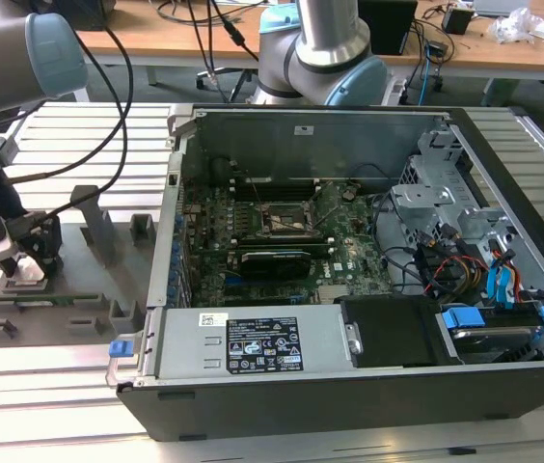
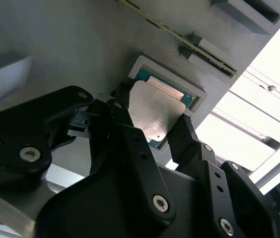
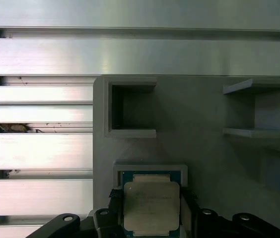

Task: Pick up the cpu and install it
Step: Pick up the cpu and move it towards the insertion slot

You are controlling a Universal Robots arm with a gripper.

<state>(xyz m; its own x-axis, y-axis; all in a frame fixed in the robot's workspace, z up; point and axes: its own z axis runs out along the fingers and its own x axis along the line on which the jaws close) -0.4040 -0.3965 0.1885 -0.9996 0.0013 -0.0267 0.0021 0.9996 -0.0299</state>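
The cpu (image 2: 156, 113), a small square chip with a pale silver top and a green rim, lies in a shallow recess of the grey holder plate (image 1: 79, 294). In both wrist views my gripper's (image 2: 152, 121) black fingers (image 2: 121, 115) press against two opposite edges of the cpu (image 3: 151, 208). In the exterior view the gripper (image 1: 23, 262) sits low over the plate at the exterior view's left, well away from the open computer case (image 1: 349, 386). The dark square socket (image 1: 286, 220) on the motherboard (image 1: 253, 260) lies uncovered inside the case.
Grey holder blocks (image 1: 94, 222) rise from the plate near the gripper. A memory stick (image 2: 199, 44) lies in a slot beside the chip's recess. The case's side walls, a silver-grey power supply (image 1: 393, 328), drive cages and cables (image 1: 465, 270) surround the motherboard. A slatted aluminium table (image 1: 60, 405) carries everything.
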